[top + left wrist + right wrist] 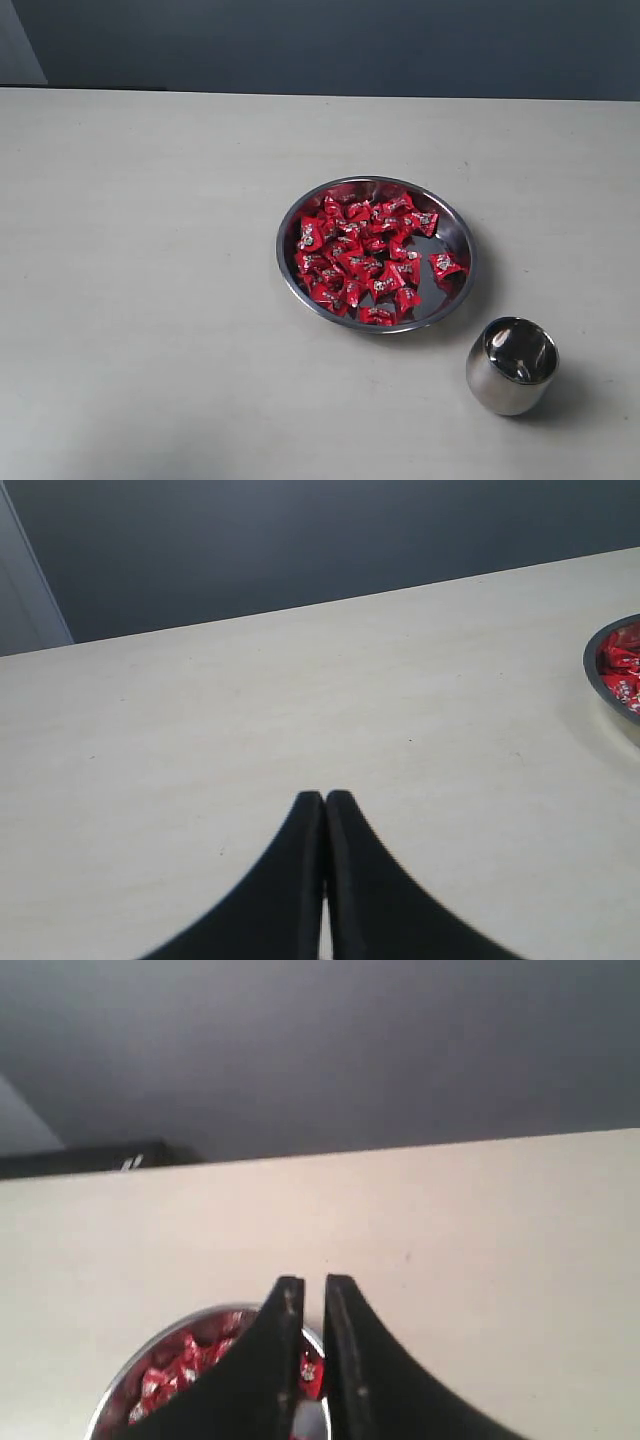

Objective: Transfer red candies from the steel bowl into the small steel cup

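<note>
The steel bowl [281, 245] sits right of the table's middle with several red candies [360, 255] heaped in it. The small steel cup [511, 366] stands upright just to its front right. Neither gripper shows in the exterior view. In the left wrist view my left gripper [325, 797] is shut and empty over bare table, with the bowl's rim [592, 675] and some candies [622, 665] at the frame edge. In the right wrist view my right gripper [307, 1285] is high up and short of the bowl [200, 1316], jaws a narrow slit apart and holding nothing. Candies [165, 1375] lie beyond, one showing through the slit.
The pale table [150, 280] stretches wide to the left of the bowl. A dark wall [320, 40] runs behind the table's far edge. A dark flat object [90, 1157] lies beyond that edge in the right wrist view.
</note>
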